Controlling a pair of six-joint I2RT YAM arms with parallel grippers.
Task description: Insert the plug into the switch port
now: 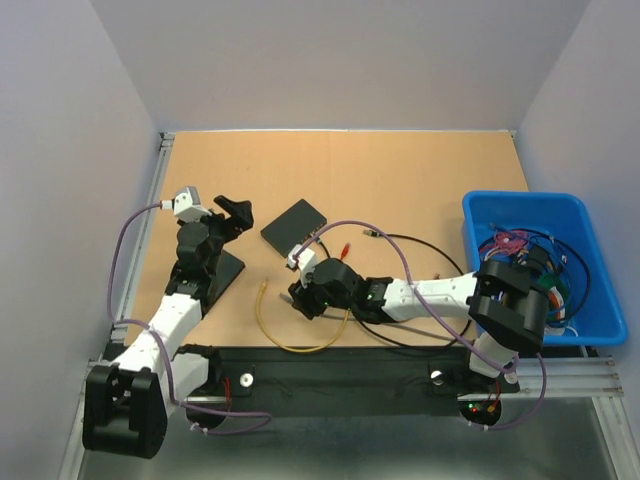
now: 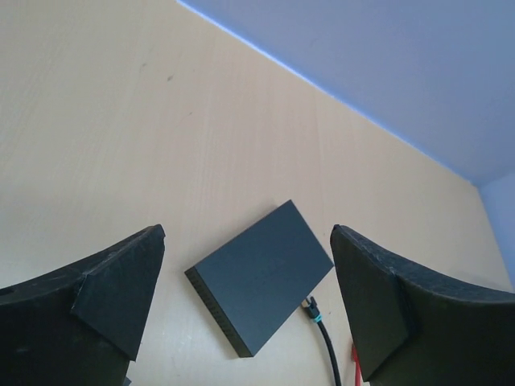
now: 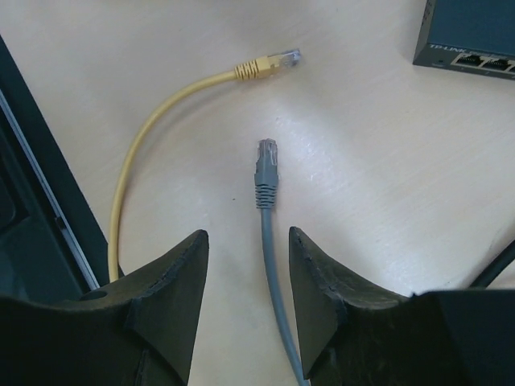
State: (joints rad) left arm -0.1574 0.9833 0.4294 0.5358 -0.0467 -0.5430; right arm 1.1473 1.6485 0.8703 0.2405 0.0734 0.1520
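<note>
A pale wooden tabletop [image 3: 386, 161] lies under both arms. The right gripper [image 3: 247, 235], the nearer one, hovers low with its jaws partly spread, gripping nothing and straddling the grey cable [image 3: 271, 273]. Just beyond its tips lies the grey plug [image 3: 266, 165], its long axis running straight away, nose forward. Farther ahead and to the right sits the switch [image 3: 475, 32], ports facing back. The left gripper [image 2: 248, 233] gapes wide, empty.
</note>
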